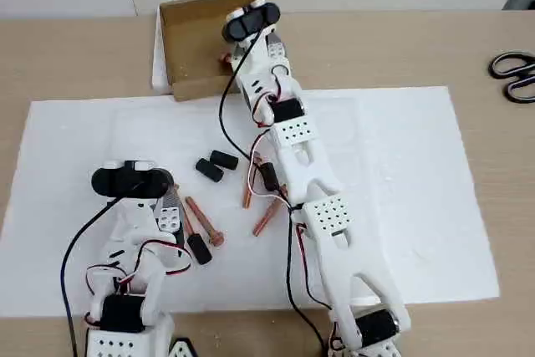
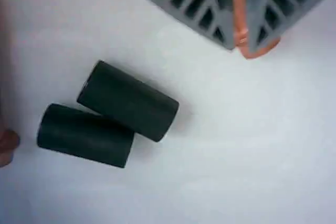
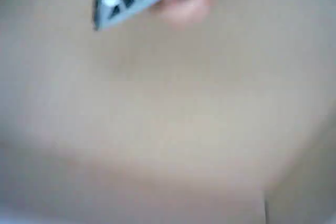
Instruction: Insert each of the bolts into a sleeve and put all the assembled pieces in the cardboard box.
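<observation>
My left gripper (image 2: 239, 43) is shut on a copper bolt (image 2: 239, 19), whose end sticks out past the grey fingertips. It hangs just above the white foam, close to two black sleeves (image 2: 128, 100) that lie side by side (image 1: 216, 165). In the high view the left gripper (image 1: 173, 206) is at the front left. The right arm stretches to the cardboard box (image 1: 180, 39) at the back. My right gripper (image 1: 227, 60) is inside it, with a copper piece (image 3: 186, 1) beside it over the box floor. Two loose bolts (image 1: 248, 186) (image 1: 267, 215) lie mid-foam.
Another bolt (image 1: 203, 221) and a black sleeve (image 1: 198, 248) lie by the left arm. The white foam sheet (image 1: 401, 173) covers most of the table. Scissors (image 1: 514, 73) rest at the far right edge. The right arm's cable crosses the loose bolts.
</observation>
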Robot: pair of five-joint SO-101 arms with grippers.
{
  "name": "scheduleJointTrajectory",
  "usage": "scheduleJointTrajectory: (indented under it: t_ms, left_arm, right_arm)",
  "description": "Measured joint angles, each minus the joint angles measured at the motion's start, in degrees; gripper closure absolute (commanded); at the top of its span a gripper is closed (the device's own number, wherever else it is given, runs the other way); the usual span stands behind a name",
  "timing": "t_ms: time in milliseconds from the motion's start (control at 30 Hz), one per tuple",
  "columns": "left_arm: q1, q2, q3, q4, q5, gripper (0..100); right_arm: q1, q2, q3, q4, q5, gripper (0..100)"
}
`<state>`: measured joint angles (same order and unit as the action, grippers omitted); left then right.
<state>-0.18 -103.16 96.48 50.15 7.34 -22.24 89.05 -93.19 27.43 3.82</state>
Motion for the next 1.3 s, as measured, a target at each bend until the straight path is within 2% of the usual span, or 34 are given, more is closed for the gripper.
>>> scheduleJointTrajectory:
  t_ms: [500,600,833,967,1100,1300]
  left_arm:
    - [0.00,0.00,0.00,0.00,0.00,99]
    - [0.00,0.00,0.00,0.00,0.00,99]
    - [0.00,0.00,0.00,0.00,0.00,99]
    - [0.00,0.00,0.00,0.00,0.00,99]
    - [0.00,0.00,0.00,0.00,0.00,99]
    - [0.00,0.00,0.00,0.00,0.00,99]
  right_arm:
    - [-3.96,-12.75,0.00,2.20,0.00,77.5]
    - [-3.78,-16.70,0.00,10.20,0.00,77.5]
    - [-3.96,-30.86,-0.18,43.34,0.00,77.5]
    - [-3.96,-36.22,-0.62,56.79,0.00,77.5]
    - [-3.96,-38.77,-0.62,65.85,0.00,77.5]
    - [-4.13,-39.65,-0.62,68.92,0.00,77.5]
